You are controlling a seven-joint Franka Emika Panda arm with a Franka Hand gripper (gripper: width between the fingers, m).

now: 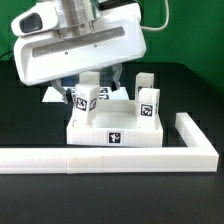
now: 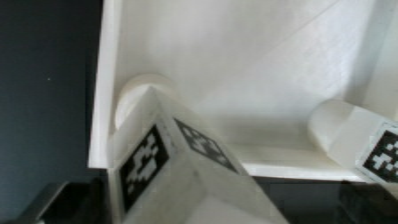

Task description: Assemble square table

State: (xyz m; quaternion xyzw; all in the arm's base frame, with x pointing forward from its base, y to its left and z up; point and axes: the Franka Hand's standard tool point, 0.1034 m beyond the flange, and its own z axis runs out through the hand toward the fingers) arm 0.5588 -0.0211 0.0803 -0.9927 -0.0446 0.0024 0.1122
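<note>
The square table's white slab [image 1: 92,131] lies flat behind the rail, with a black-and-white tag on its near side. Four tagged white leg blocks stand upright on it, two toward the exterior view's left [image 1: 85,99] and two toward its right [image 1: 147,101]. My gripper [image 1: 96,88] hangs low over the slab with its dark fingers on either side of the front left leg, open and apart from it. In the wrist view that leg [image 2: 169,160] rises very close to the camera from a corner of the slab [image 2: 249,70]. Another leg [image 2: 366,140] stands in a neighbouring corner. My fingertips are hard to make out there.
A long white L-shaped rail [image 1: 100,157] runs along the front and turns back at the exterior view's right [image 1: 190,132], close against the slab. A flat white sheet [image 1: 50,96] shows behind the slab at the left. The table top is black.
</note>
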